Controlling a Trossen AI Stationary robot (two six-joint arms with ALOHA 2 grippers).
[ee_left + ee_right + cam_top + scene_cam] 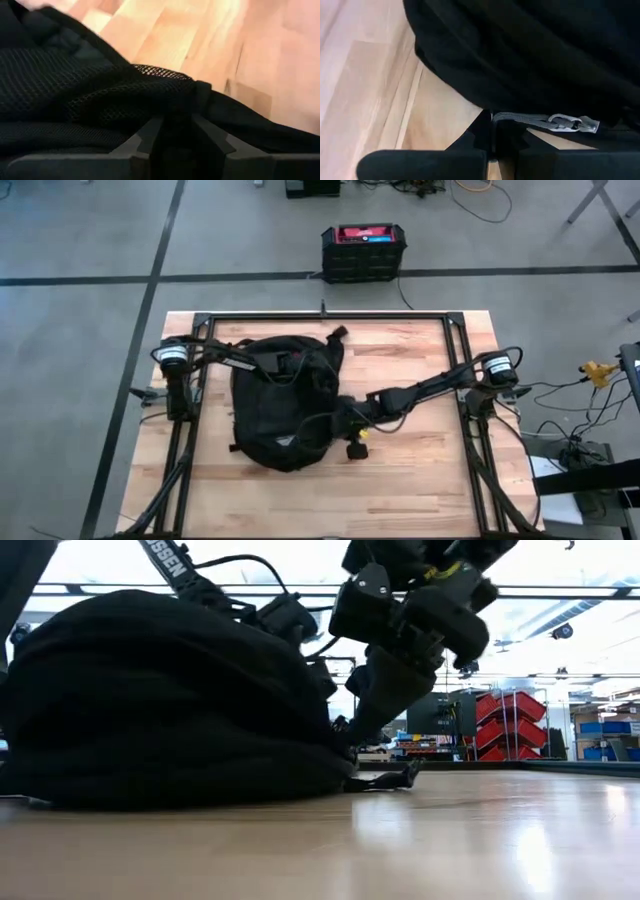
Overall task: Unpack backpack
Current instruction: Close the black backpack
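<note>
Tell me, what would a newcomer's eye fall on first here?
Most likely the big black backpack lying in the middle of the wooden table, with both dark arms reaching onto it. The left gripper presses into its mesh fabric near the top, and the right gripper sits at its right edge, right by a grey zip pull. Beyond the table, a black-and-red box stands on the floor.

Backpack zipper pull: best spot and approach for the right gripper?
Pinch the grey cord of the zipper pull, short of its metal tab. It lies flat along the backpack edge nearest the right gripper, so come from that table side, low; the bulging fabric above blocks a top approach.
</note>
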